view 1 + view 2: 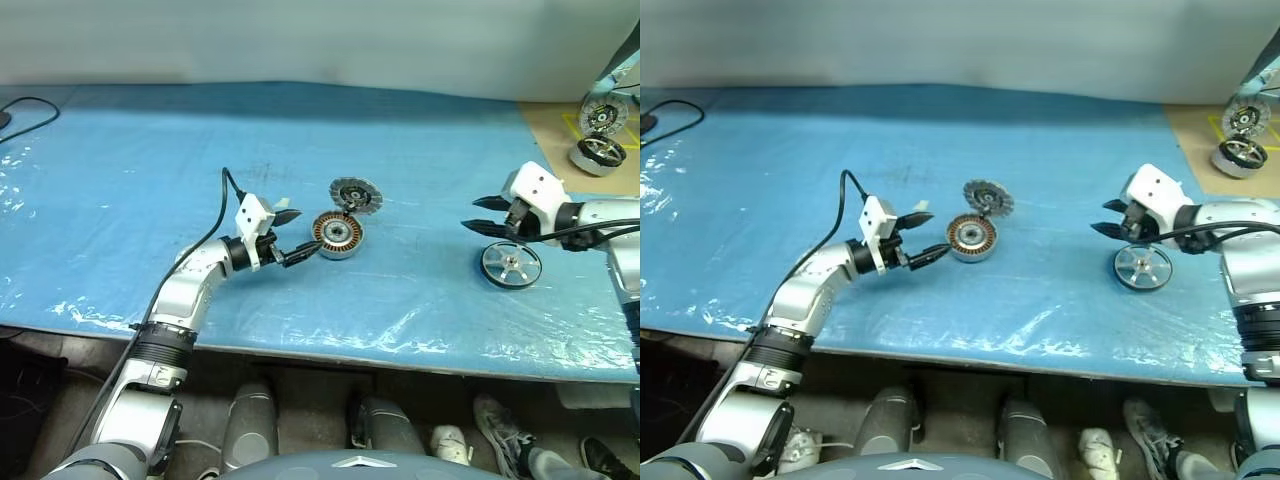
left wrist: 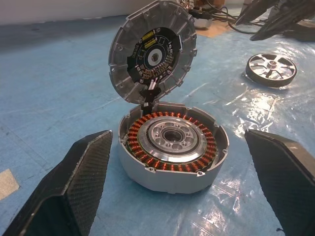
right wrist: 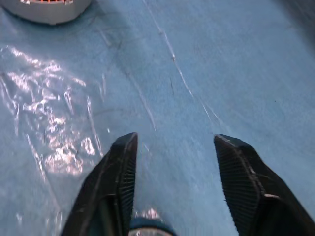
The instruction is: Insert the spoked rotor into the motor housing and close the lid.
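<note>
Looking down, I see my left gripper [image 2: 172, 191] spread wide just left of the round grey motor housing [image 1: 337, 235], lid [image 1: 356, 195] up. My right gripper [image 1: 488, 215], open and empty, hangs over the flat spoked rotor [image 1: 511, 265] on shiny blue plastic.

We see the housing [image 2: 172, 147] sitting on the blue sheet [image 2: 59, 88], just beyond our two black fingers [image 2: 69, 187], which are far apart. Orange wire goes round its pale middle. The lid [image 2: 152, 51] stands up, joined at the back rim. The rotor [image 2: 271, 70] lies flat, well apart.
</note>
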Robot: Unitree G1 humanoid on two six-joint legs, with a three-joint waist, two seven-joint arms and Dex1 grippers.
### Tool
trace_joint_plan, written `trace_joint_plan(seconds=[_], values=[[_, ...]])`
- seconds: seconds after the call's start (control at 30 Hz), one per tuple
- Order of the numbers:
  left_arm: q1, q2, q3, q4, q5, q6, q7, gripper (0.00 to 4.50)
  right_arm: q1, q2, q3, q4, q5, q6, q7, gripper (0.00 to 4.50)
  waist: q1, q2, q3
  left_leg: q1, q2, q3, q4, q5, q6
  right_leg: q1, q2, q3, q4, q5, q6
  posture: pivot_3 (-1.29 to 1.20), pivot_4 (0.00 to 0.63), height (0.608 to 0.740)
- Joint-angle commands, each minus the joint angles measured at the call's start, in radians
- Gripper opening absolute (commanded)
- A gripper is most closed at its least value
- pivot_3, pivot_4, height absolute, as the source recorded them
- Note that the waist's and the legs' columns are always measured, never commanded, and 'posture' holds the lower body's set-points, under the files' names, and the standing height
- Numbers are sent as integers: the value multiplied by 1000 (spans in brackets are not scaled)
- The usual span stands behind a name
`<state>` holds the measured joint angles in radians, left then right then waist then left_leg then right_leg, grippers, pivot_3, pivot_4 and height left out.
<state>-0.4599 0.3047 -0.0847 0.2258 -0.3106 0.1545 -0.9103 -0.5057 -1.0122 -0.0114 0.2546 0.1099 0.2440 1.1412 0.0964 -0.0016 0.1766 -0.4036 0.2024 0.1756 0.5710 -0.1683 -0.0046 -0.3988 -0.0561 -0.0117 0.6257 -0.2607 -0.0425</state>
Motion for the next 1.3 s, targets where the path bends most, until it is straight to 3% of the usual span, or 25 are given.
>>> trace_joint_plan(seconds=[0.03,0.43,0.7,1.3], values=[[10,-6,1,-38,-2,-16,2,4500,-23,-60,-3,29,-11,-35,64,3369,0,0,0,0,0,0,0,0,0,0,0,0,0,0,0,0,150,740],[6,-9,-5,-33,1,-12,-7,4500,-81,-129,71,280,-186,-289,56,3369,-1,0,0,0,0,0,6,0,1,0,-1,0,5,0,-1,0,150,740],[7,-3,-8,-41,0,-6,-14,4500,-137,-136,81,365,-207,-364,93,3369,-3,0,0,0,0,1,8,0,2,-1,-1,1,9,-1,-1,0,150,740],[-13,-1,-11,-10,8,-15,-28,4500,-129,-75,82,206,-150,-303,131,3369,-1,0,0,0,0,1,9,1,3,-2,-1,1,12,-1,-1,0,150,740]])
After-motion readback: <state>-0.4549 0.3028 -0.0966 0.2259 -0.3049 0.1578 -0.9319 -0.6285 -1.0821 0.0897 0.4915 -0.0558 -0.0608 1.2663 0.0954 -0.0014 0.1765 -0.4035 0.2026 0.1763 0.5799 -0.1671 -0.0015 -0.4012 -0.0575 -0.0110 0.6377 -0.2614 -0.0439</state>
